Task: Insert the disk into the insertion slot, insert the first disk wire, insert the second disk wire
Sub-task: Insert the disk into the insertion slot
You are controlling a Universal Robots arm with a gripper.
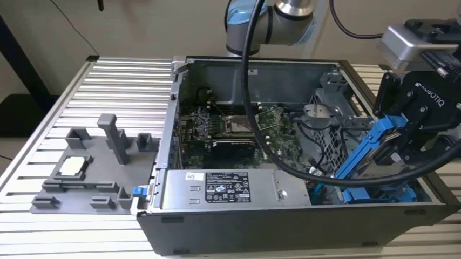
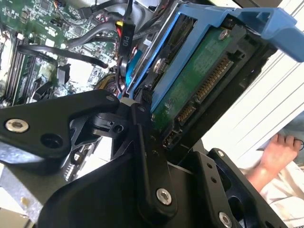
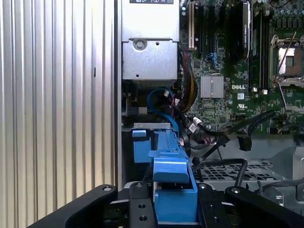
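- An open grey computer case [image 1: 288, 229] lies on a slatted metal table [image 1: 108, 91].
- A black gripper [image 1: 405, 141] hangs over the case's corner at the exterior view's right.
- Its jaws are clamped on the disk [image 1: 374, 137], one on each side of the blue carrier, as the first wrist view shows.
- The disk is steeply tilted: its upper end is above the case rim and its lower end is down inside the case.
- The perforated grey slot [image 1: 325, 141] stands just beside the disk; whether the disk has entered it cannot be told.
- The silver power supply [image 1: 223, 189] and the green motherboard [image 1: 223, 129] sit at the exterior view's left of the disk.
- In the second wrist view, a person's hand [image 2: 280, 152] rests outside the case.
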